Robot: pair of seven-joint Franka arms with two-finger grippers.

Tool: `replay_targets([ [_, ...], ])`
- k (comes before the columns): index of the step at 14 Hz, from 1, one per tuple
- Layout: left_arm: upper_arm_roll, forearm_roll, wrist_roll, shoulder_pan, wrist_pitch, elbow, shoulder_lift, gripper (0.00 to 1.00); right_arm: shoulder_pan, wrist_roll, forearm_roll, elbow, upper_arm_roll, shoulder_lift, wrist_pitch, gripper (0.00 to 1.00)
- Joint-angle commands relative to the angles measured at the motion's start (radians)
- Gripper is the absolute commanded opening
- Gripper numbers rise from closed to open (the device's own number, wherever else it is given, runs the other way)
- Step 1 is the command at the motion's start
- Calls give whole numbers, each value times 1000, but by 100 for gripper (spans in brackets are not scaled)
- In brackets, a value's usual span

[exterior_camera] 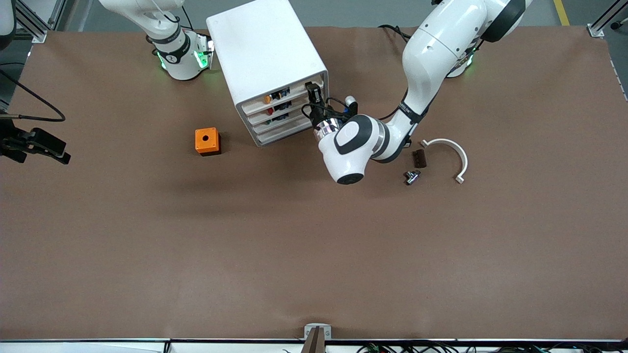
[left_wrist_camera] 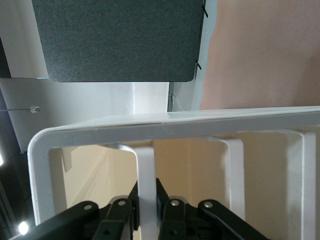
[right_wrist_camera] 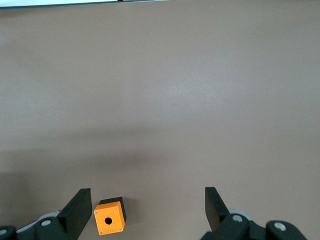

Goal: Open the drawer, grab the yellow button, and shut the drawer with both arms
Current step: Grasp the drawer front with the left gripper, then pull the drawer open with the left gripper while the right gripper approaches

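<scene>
The white cabinet [exterior_camera: 260,44] stands near the robots' bases, its four drawers facing the front camera. The top drawer [exterior_camera: 289,90] sits about level with the three below it. The button's orange cap [exterior_camera: 267,98] shows inside it. My left gripper [exterior_camera: 314,94] is at the top drawer's front, at the end toward the left arm. In the left wrist view it [left_wrist_camera: 147,200] is shut on a white upright bar [left_wrist_camera: 145,165] of the drawer's front. My right gripper [right_wrist_camera: 147,210] is open and empty, high over the table, with the orange cube [right_wrist_camera: 109,221] below it.
The orange cube with a black hole [exterior_camera: 207,141] sits on the table beside the cabinet, toward the right arm's end. Toward the left arm's end lie a white curved piece [exterior_camera: 454,152], a small dark block [exterior_camera: 419,158] and a small metal part [exterior_camera: 412,177].
</scene>
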Motion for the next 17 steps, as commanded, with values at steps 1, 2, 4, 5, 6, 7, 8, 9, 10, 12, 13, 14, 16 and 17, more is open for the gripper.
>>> replay_targets([
  [1,13,-24,-1,24,26,4,-7,10,5,10,16,7,5,2,-10,100],
  [2,13,-25,-1,40,31,4,-10,11,7,13,16,7,5,4,-10,100],
  [4,13,-40,1,74,33,5,-15,11,28,52,17,0,5,7,-12,100],
  [5,13,-48,1,89,33,11,-13,12,42,127,19,0,7,14,-9,100],
  [6,13,-53,-1,107,34,13,-13,13,56,179,20,0,7,27,-3,100],
  [7,13,-57,-1,118,39,20,-15,13,74,200,22,0,7,34,-1,100],
  [8,13,-60,-1,135,39,28,-15,14,90,212,22,-2,5,48,-2,100],
  [9,13,-62,-2,150,39,30,-15,14,100,230,22,-5,5,56,-2,100],
  [10,13,-62,-2,164,39,31,-16,15,110,249,25,-6,7,68,-15,100],
  [12,13,-60,-1,186,39,31,-16,15,149,310,36,-20,5,71,-29,100],
  [13,13,-60,-1,190,39,31,-16,16,169,368,36,-23,7,71,-29,100],
  [14,13,-59,-1,192,39,30,-16,17,200,443,36,-23,5,74,-27,100],
  [16,13,-57,2,192,40,30,-16,22,247,596,37,-26,7,86,-27,100],
  [17,13,-51,4,196,46,30,-16,29,278,665,37,-28,7,89,-27,100],
])
